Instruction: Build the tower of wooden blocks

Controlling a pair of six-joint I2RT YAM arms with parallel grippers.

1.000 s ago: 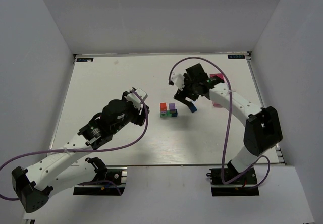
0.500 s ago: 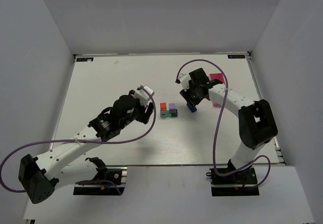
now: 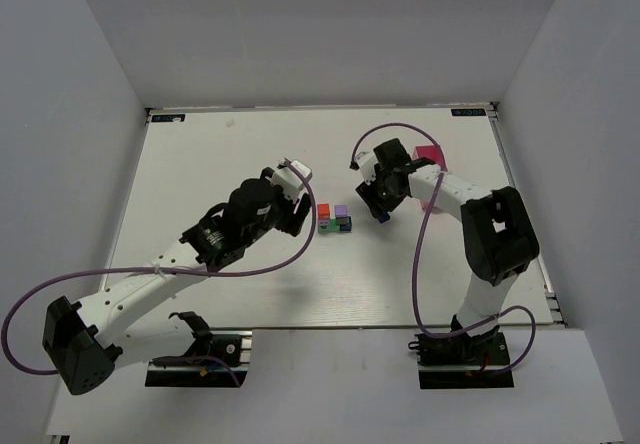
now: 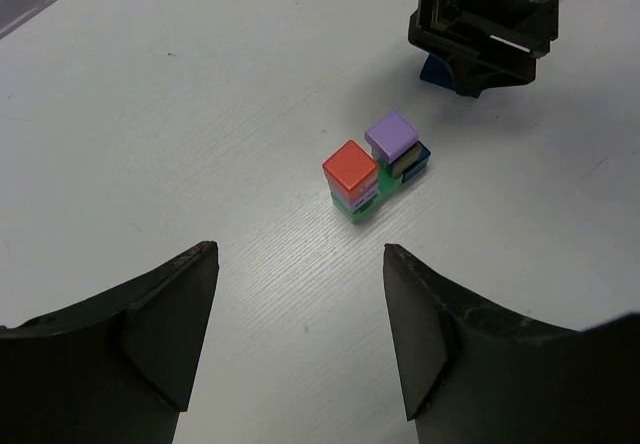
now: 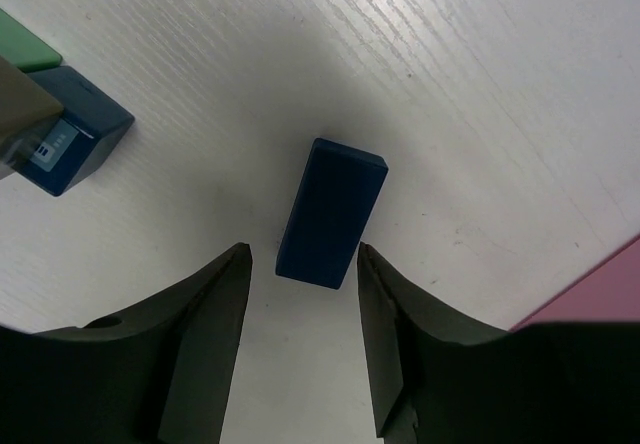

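Observation:
The wood block tower is a small cluster mid-table: a red cube and a purple cube on top of green and dark blue blocks. My left gripper is open and empty, a little short of the cluster on its left. My right gripper is open, pointing down over a loose dark blue oblong block that lies flat on the table just right of the cluster. The block's near end lies between the fingertips, untouched. The cluster's dark blue block shows at the left of the right wrist view.
A pink rectangular box lies behind the right gripper; its corner shows in the right wrist view. The white table sits within grey walls. Purple cables loop from both arms.
My left gripper has moved right, toward the cluster. My right gripper has swung down and slightly to the right over the loose blue block, its arm folding in closer.

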